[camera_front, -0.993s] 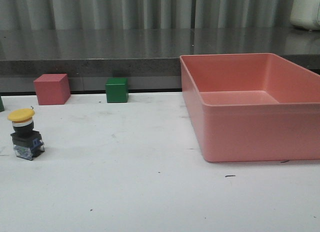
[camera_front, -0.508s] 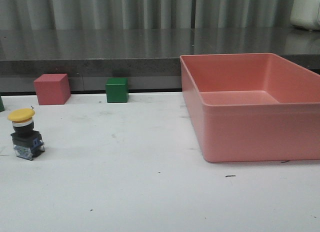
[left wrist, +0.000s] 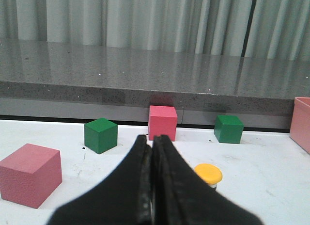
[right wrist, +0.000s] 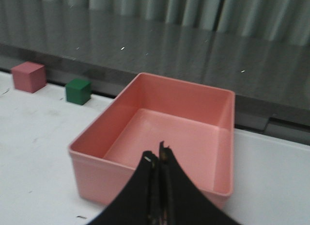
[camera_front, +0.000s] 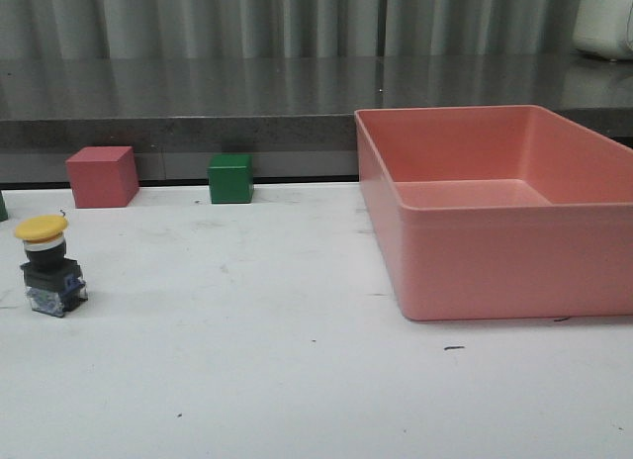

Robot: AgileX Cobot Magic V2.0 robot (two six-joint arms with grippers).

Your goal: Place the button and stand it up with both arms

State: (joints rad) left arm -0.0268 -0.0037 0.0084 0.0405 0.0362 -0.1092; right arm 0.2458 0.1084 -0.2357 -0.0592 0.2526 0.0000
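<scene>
The button [camera_front: 47,265] stands upright on the white table at the far left of the front view, yellow cap on top, dark blocky base below. Its yellow cap also shows in the left wrist view [left wrist: 208,173], just beyond and beside my left gripper [left wrist: 151,140], which is shut and empty. My right gripper [right wrist: 158,154] is shut and empty, held short of the near wall of the pink bin [right wrist: 145,181]. Neither arm shows in the front view.
The large pink bin [camera_front: 495,271] fills the right half of the table. A pink cube [camera_front: 102,176] and a green cube [camera_front: 230,178] sit at the table's back edge. The left wrist view shows another pink cube [left wrist: 29,174] and another green cube [left wrist: 100,135] nearby.
</scene>
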